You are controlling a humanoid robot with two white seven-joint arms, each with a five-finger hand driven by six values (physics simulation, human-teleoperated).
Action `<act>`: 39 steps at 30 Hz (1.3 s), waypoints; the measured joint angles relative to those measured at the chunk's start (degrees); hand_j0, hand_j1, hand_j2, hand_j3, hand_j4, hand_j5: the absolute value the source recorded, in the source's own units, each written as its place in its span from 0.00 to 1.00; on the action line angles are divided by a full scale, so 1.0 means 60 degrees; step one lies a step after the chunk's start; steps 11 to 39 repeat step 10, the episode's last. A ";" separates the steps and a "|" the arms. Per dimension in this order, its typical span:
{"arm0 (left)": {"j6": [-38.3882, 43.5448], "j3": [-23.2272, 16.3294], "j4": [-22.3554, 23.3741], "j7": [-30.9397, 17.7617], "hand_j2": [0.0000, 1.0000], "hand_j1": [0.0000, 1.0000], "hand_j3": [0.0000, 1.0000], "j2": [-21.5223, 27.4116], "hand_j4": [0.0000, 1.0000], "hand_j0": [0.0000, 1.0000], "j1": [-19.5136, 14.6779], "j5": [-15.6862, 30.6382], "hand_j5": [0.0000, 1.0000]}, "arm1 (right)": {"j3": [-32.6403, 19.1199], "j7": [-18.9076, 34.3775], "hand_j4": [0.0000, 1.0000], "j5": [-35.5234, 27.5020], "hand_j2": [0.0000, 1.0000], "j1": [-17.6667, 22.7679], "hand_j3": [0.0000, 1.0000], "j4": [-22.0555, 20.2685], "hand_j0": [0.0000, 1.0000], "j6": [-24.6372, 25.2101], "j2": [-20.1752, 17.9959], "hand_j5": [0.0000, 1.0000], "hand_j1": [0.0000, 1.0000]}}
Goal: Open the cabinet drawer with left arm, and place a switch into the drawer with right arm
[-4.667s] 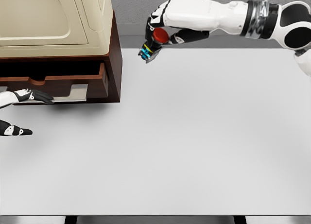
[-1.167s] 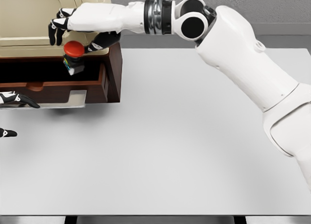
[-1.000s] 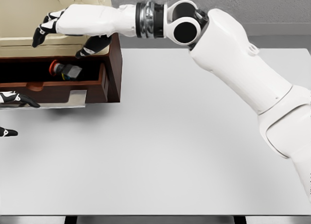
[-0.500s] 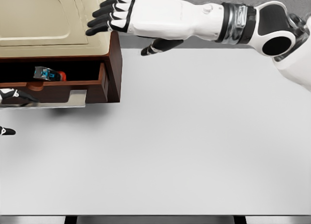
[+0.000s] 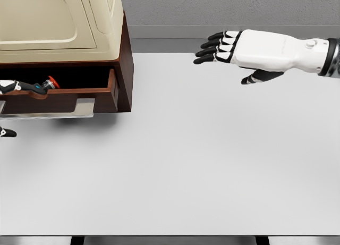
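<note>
— Red-capped and small, the switch (image 5: 49,83) lies inside the open drawer (image 5: 64,96) of the cabinet (image 5: 125,53), tipped on its side near the drawer's middle, just behind the front panel.

— Is any hand on it?

— Not the right hand (image 5: 234,48). It hangs above the bench (image 5: 212,160), well apart from the cabinet, fingers stretched out nearly flat, thumb hanging below, holding nothing.

— And the left hand?

— Only a sliver of the left hand (image 5: 13,86) shows at the picture's left edge, level with the drawer's front edge, one dark finger reaching toward the switch. Another fingertip shows lower down, off the edge. I cannot tell whether it is gripping the drawer front or merely lying against it, or how its fingers are set.

— So which step is this?

— Judging by how things lie, both parts look done: drawer pulled out, switch within it. The step in hand seems to be clearing the right arm away.

— What does the next move call for?

— Little, I'd say. The right arm needs a clear path to rest, without sweeping the cabinet. If the left hand lets go, it should do so without nudging the drawer or the switch, which sits close to that finger.
</note>
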 measured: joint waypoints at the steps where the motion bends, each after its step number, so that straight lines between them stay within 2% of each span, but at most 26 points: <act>1: -0.0001 0.0090 -0.0011 -0.0012 0.93 0.93 0.93 -0.0061 0.93 0.93 0.0024 -0.0081 0.93 | 0.0002 0.0006 1.00 0.0000 1.00 0.0133 1.00 0.0007 1.00 0.0000 -0.0006 1.00 1.00; 3: 0.0001 0.0294 -0.0026 -0.0026 0.95 0.95 0.95 -0.0235 0.95 0.95 -0.0030 -0.0287 0.95 | 0.0004 0.0022 1.00 0.0000 1.00 0.0161 1.00 0.0022 1.00 0.0000 -0.0017 1.00 1.00; 5: -0.0008 0.0444 -0.0033 -0.0037 1.00 1.00 1.00 -0.0695 1.00 1.00 -0.0454 -0.0731 1.00 | 0.0003 0.0031 1.00 -0.0002 1.00 0.0191 1.00 0.0031 1.00 0.0001 -0.0024 1.00 1.00; 8: -0.0002 0.0566 -0.0038 -0.0040 1.00 1.00 1.00 -0.1477 1.00 1.00 -0.0877 -0.1421 1.00 | -0.0002 0.0037 1.00 -0.0004 1.00 0.0191 1.00 0.0042 1.00 0.0001 -0.0029 1.00 1.00; 10: 0.0000 0.0603 -0.0039 -0.0041 1.00 1.00 1.00 -0.1738 1.00 1.00 -0.0880 -0.1658 1.00 | -0.0004 0.0038 1.00 -0.0004 1.00 0.0191 1.00 0.0053 1.00 0.0001 -0.0033 1.00 1.00; 39: 0.0000 0.0603 -0.0039 -0.0041 1.00 1.00 1.00 -0.1738 1.00 1.00 -0.0880 -0.1658 1.00 | -0.0004 0.0038 1.00 -0.0004 1.00 0.0191 1.00 0.0053 1.00 0.0001 -0.0033 1.00 1.00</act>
